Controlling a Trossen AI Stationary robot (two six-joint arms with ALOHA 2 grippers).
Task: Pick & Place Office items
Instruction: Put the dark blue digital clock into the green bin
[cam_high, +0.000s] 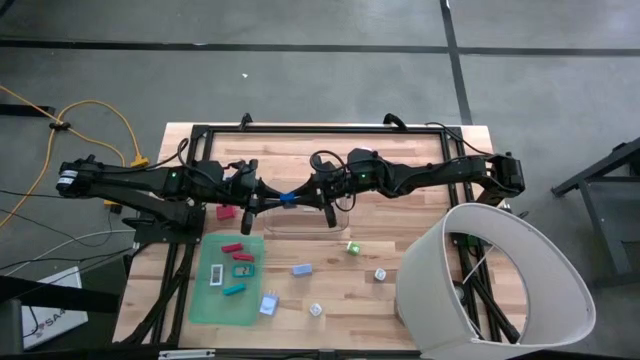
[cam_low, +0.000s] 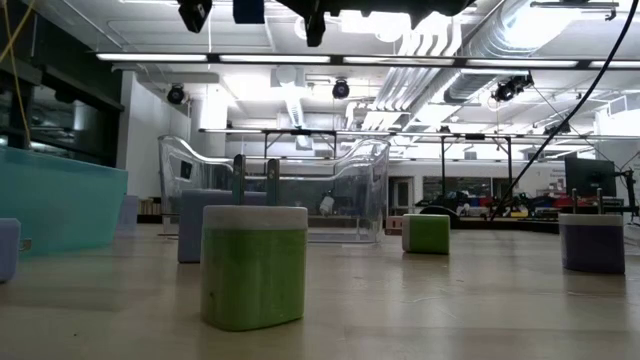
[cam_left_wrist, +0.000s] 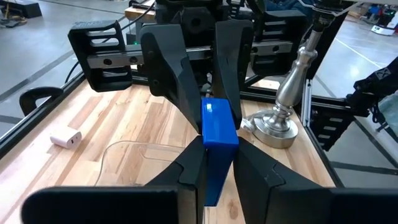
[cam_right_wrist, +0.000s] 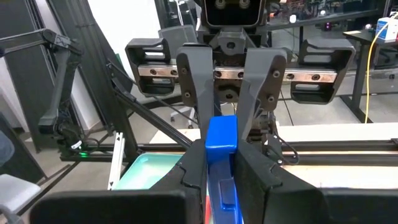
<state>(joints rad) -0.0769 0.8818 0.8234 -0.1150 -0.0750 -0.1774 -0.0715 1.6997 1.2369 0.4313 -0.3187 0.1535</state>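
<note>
Both grippers meet over the desk (cam_high: 420, 190), above the clear bin (cam_high: 300, 222), each clamped on opposite ends of one blue block (cam_high: 288, 198). Left gripper (cam_left_wrist: 216, 165) closed tight on the block's near end; right gripper (cam_right_wrist: 219, 167) likewise closed on its end, fingers facing the left arm's. Both arms stretched nearly level from the desk's sides toward its middle, wrists pointing at each other. No readable writing on the block or the grippers. Other office items lie below: red, teal and white pieces in the green bin (cam_high: 200, 305), a green block (cam_high: 353, 247), a pale blue piece (cam_high: 301, 269) on bare wood.
</note>
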